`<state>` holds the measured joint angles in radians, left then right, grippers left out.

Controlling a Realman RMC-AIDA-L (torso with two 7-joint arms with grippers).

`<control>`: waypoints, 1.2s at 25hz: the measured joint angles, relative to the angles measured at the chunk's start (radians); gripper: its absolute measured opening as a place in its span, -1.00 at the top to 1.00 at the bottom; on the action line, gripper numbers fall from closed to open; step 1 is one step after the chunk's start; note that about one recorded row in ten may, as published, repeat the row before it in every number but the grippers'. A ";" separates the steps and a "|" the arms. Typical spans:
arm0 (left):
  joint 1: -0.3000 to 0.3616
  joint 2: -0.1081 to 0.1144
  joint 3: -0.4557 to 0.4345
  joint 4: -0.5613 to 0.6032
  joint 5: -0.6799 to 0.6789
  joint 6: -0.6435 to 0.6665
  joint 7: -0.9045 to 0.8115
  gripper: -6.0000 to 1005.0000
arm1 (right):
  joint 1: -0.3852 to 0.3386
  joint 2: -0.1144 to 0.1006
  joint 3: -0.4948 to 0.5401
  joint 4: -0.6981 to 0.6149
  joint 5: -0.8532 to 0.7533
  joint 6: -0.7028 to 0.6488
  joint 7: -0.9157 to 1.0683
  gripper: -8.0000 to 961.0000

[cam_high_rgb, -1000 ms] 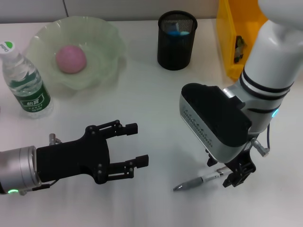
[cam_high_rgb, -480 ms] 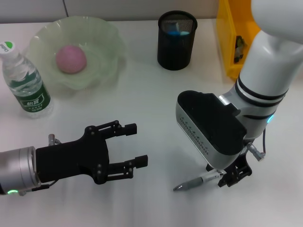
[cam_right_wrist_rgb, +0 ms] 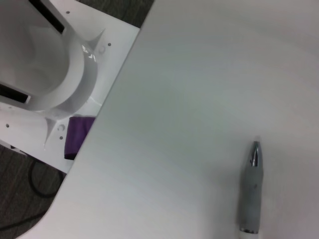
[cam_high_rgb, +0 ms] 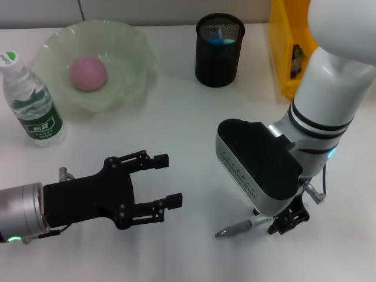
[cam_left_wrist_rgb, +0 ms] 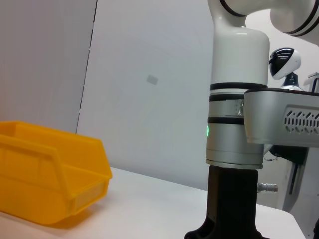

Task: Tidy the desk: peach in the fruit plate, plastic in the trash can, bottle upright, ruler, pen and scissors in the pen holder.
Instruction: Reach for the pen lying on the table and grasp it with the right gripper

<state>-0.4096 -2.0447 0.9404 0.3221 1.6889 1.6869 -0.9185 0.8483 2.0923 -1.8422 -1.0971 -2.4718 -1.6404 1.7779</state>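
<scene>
Right tool, lower right of the frame, sits at the pen on the desk, closure indeterminable; left tool idles open at lower left; peach plated, bottle upright, pen outstanding.

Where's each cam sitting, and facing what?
Head: above, facing down at the desk; both arms show, right gripper at the pen, left gripper open.
Left wrist: low, looking across at the yellow bin and right arm.
Right wrist: looking down at the pen near the desk edge.
Shared: pen, bin.
</scene>
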 joint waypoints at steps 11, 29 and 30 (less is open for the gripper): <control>0.000 0.000 0.000 0.000 0.000 0.000 0.000 -0.56 | -0.004 0.000 -0.011 0.003 0.000 0.029 0.000 0.29; 0.002 0.004 0.000 0.002 0.000 0.001 -0.002 -0.56 | -0.005 0.000 -0.035 0.007 -0.001 0.052 -0.002 0.43; 0.002 0.005 0.000 0.002 0.000 0.001 -0.002 -0.56 | -0.005 0.000 -0.038 0.007 -0.001 0.054 -0.001 0.43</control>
<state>-0.4080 -2.0399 0.9403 0.3237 1.6890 1.6884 -0.9204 0.8436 2.0923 -1.8801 -1.0906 -2.4730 -1.5860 1.7768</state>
